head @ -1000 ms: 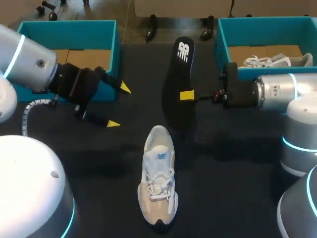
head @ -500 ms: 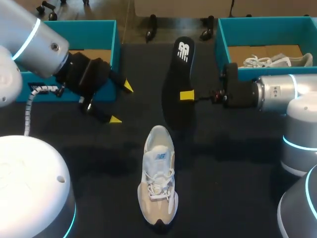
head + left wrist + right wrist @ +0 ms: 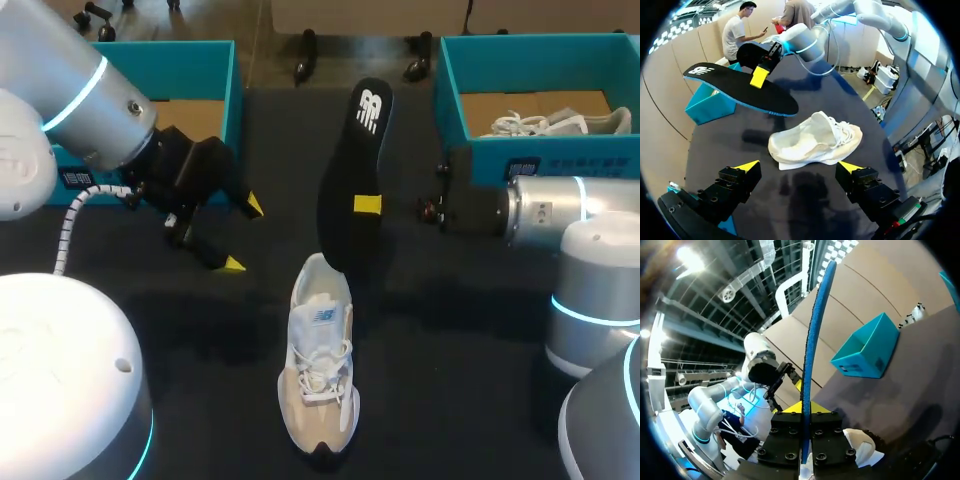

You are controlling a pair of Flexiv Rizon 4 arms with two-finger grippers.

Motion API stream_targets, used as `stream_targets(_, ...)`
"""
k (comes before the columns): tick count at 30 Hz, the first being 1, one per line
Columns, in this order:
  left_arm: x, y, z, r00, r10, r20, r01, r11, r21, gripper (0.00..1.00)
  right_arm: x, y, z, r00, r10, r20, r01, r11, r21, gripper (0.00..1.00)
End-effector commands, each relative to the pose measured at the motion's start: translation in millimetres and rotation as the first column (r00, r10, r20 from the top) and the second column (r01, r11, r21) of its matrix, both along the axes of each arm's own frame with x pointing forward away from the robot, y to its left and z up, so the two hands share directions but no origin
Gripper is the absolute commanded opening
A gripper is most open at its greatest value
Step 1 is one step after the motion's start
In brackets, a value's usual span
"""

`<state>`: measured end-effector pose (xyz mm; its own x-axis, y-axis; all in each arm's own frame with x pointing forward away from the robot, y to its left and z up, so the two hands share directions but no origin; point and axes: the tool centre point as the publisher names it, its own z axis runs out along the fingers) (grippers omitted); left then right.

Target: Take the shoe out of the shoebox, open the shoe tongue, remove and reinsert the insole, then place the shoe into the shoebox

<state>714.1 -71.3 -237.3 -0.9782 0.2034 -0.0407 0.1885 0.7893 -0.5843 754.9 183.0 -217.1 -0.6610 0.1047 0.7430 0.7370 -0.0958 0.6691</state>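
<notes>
- The head view shows both teal boxes: the left shoebox point(image 3: 215, 70), and the right shoebox point(image 3: 455, 90) with a second shoe point(image 3: 555, 123) inside.
- Only the right wrist view shows the insole point(image 3: 815, 325) edge-on, with a blue rim.
- Count: two boxes, two shoes, one black insole.
- The right gripper point(image 3: 802, 407) is clamped on the insole, holding it clear of the table point(image 3: 470, 340), behind the heel of the shoe point(image 3: 320, 365).
- The shoe lies on the table between the arms.
- The left gripper point(image 3: 799, 166) is spread wide and holds nothing, with the shoe ahead of it.
</notes>
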Motion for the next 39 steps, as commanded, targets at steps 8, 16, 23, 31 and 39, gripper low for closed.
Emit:
stream_targets(8, 1.1, -1.2, -4.2, 1.0, -0.002, -0.011, 0.003, 1.0, 0.013, 1.0, -0.3, 4.1, -7.2, 1.0, -0.021, 0.012, 0.021, 1.0, 0.0, 0.0)
stream_targets(16, -5.1, -1.2, -38.0, 0.991, 0.006, -0.135, 0.006, 0.996, 0.089, 1.0, 5.5, 11.9, -30.3, 0.998, -0.033, 0.051, 0.031, 0.999, 0.037, 0.0)
stream_targets(23, -5.1, -1.2, -38.0, 0.991, 0.006, -0.135, 0.006, 0.996, 0.089, 1.0, 5.5, 11.9, -30.3, 0.998, -0.033, 0.051, 0.031, 0.999, 0.037, 0.0)
stream_targets(31, -1.6, -5.3, -46.6, 0.991, 0.025, -0.129, -0.011, 0.994, 0.111, 1.0, 7.4, 18.3, -32.0, 0.997, -0.022, 0.067, 0.021, 1.0, 0.022, 0.0)
stream_targets(39, -6.9, -12.5, -72.2, 0.987, 0.031, -0.155, -0.006, 0.988, 0.154, 1.0, 9.8, 19.2, -52.7, 0.997, -0.016, 0.072, 0.012, 0.999, 0.053, 0.0)
